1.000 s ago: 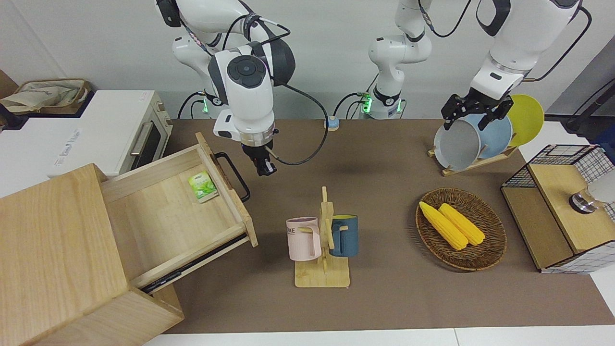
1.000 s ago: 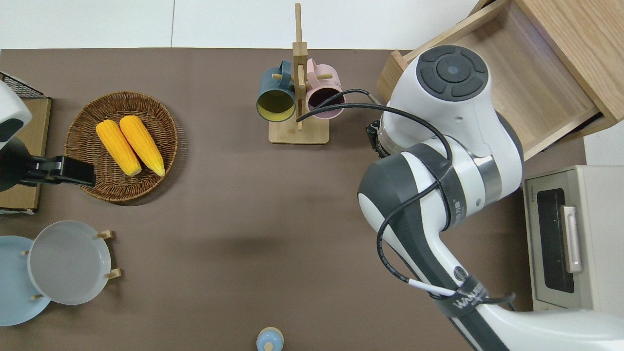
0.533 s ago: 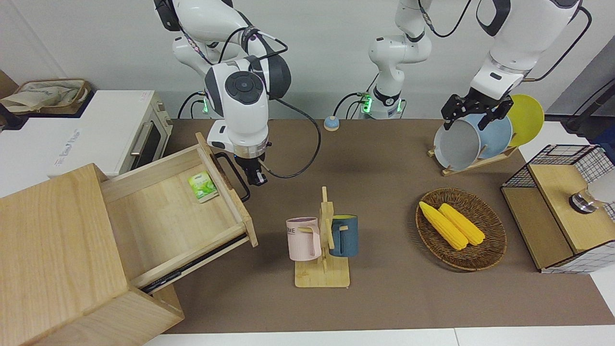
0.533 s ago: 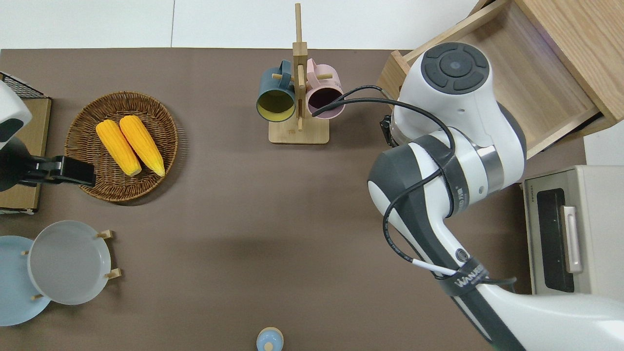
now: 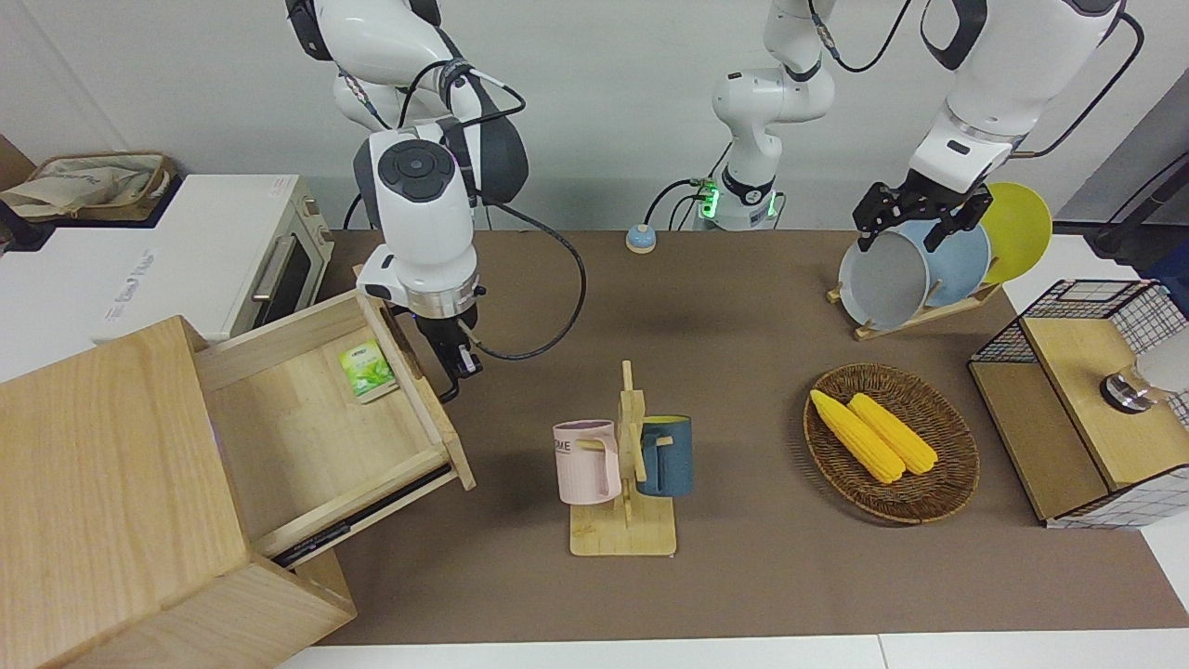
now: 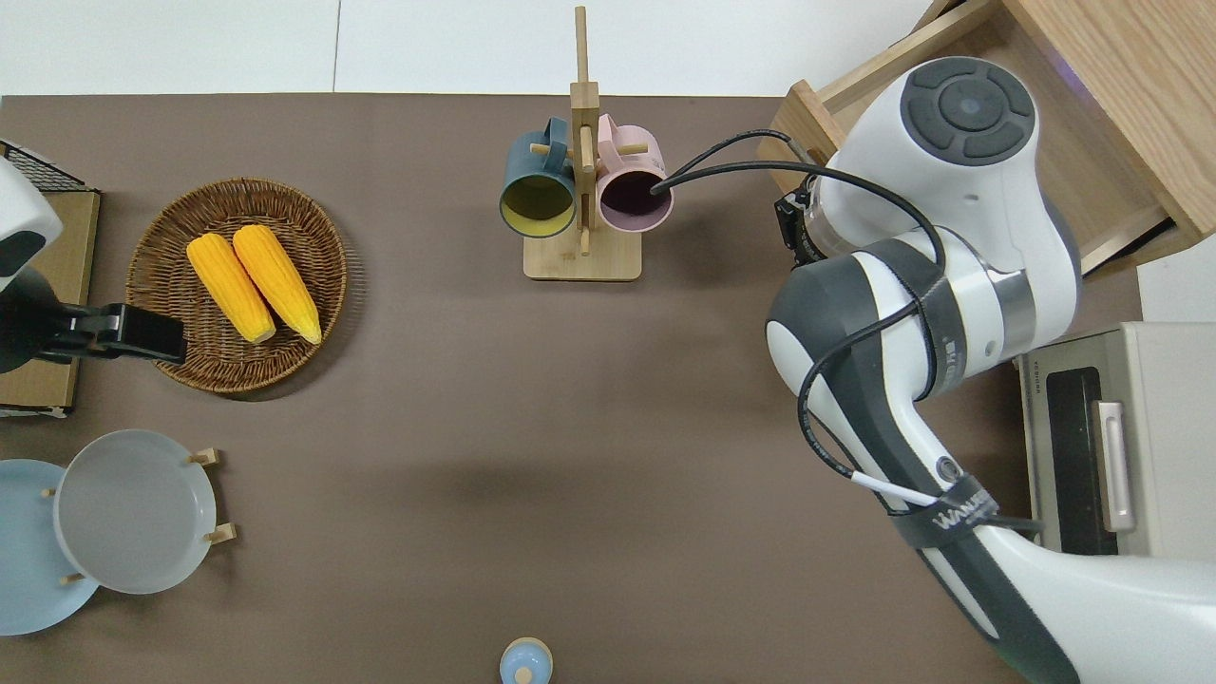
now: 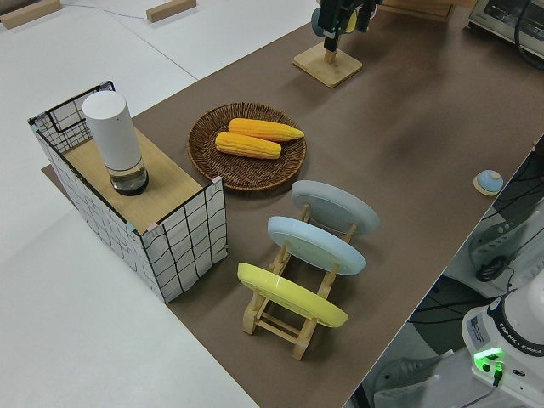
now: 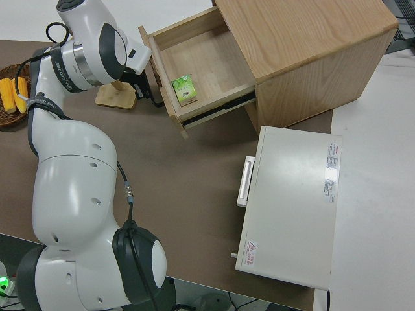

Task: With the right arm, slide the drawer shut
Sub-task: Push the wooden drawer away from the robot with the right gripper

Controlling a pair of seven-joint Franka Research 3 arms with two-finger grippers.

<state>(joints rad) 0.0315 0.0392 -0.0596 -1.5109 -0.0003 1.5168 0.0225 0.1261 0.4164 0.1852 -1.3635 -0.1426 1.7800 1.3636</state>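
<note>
At the drawer [image 5: 320, 423] front, the right gripper [image 5: 452, 360] hangs fingers-down against the black bar handle; whether its fingers are apart or together cannot be told. Right arm [image 5: 418, 209] leans in above it. Drawer partly out of the pale cabinet [image 5: 111, 492], tray open to view, a green packet [image 5: 364, 366] lying near the front panel. Bare brown mat [image 5: 743, 557] runs from the drawer front toward the mug rack [image 5: 627, 465], which stands near the drawer's corner farther from the robots. White toaster oven [image 5: 200, 255] sits nearer the robots than the drawer, close beside it. Left arm parked.
</note>
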